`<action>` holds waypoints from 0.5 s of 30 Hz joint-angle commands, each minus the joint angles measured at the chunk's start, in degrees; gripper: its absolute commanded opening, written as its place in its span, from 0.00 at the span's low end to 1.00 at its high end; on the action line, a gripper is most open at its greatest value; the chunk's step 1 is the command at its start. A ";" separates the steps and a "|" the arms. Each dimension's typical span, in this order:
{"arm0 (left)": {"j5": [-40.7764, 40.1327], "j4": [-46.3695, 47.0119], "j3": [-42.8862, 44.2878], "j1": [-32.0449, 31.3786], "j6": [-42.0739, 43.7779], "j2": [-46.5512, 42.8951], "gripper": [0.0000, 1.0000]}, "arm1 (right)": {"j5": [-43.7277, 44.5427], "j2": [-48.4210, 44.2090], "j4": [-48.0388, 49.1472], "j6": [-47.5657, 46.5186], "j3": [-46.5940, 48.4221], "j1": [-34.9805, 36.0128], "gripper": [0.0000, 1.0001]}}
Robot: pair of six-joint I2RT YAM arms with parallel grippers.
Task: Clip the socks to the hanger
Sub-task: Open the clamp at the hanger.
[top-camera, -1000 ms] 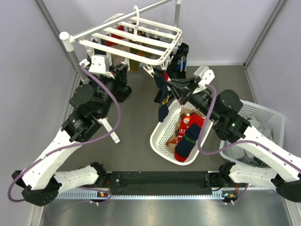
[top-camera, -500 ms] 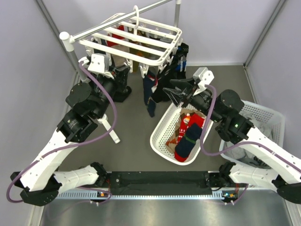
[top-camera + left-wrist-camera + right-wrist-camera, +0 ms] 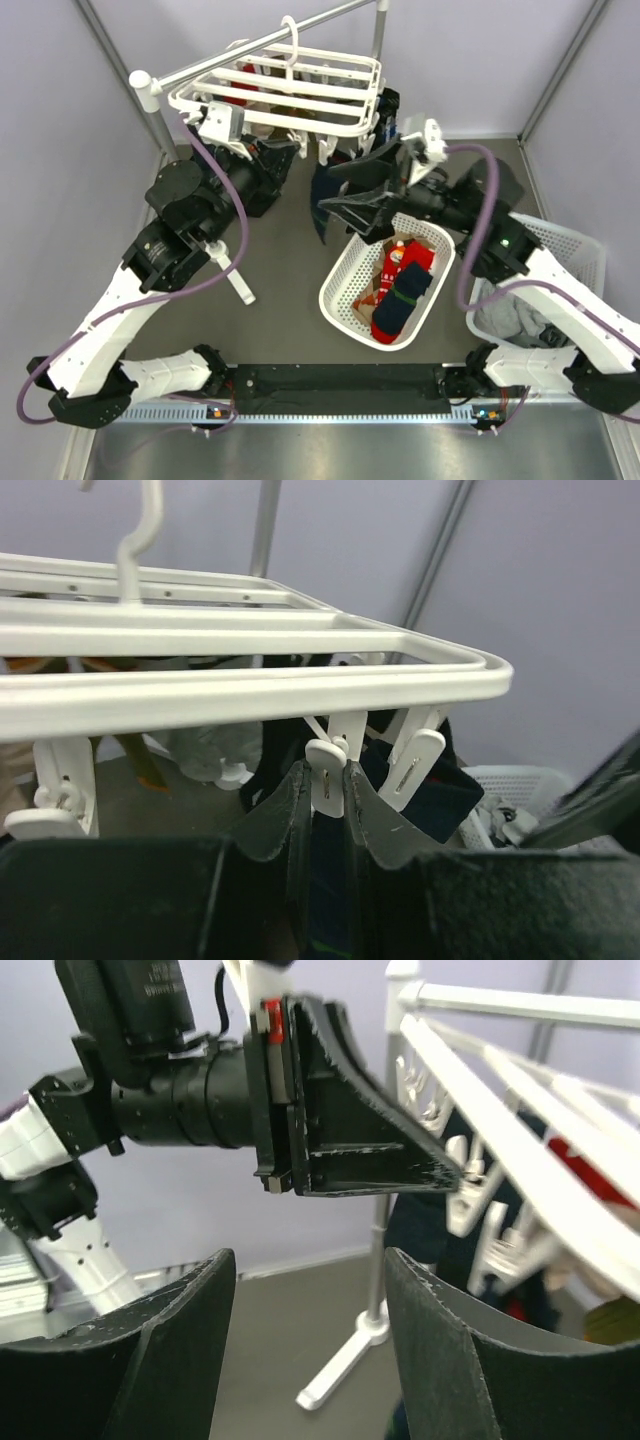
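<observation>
The white hanger hangs from a rail at the back. My left gripper is shut on one of its dangling clips under the front bar. A navy sock hangs from the next clip to the right, and it shows dark between the fingers. My right gripper stands open just right of the sock, with nothing in it. In the right wrist view the left gripper is straight ahead, beside the hanger. Red and navy socks lie in a white basket.
More socks hang clipped along the hanger's far and right sides. A second white basket with grey laundry stands at the right. The rail's white stand has a foot on the table at the left. Grey walls close in all round.
My right gripper has opened and let go of the navy sock, which now hangs under the hanger. The left gripper has moved right and up to the clip. The hanger has shifted a little.
</observation>
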 commanded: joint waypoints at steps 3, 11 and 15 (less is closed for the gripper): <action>9.68 -0.64 1.42 -0.16 -5.89 1.88 0.00 | -4.57 6.80 3.91 5.08 0.68 -0.30 0.61; 11.53 0.59 0.19 -0.16 -7.39 0.47 0.00 | 6.07 6.11 11.02 8.06 -6.60 -2.84 0.61; 11.53 1.38 -1.04 -0.16 -7.74 -0.14 0.00 | 7.66 5.23 15.59 9.39 -9.60 -3.46 0.61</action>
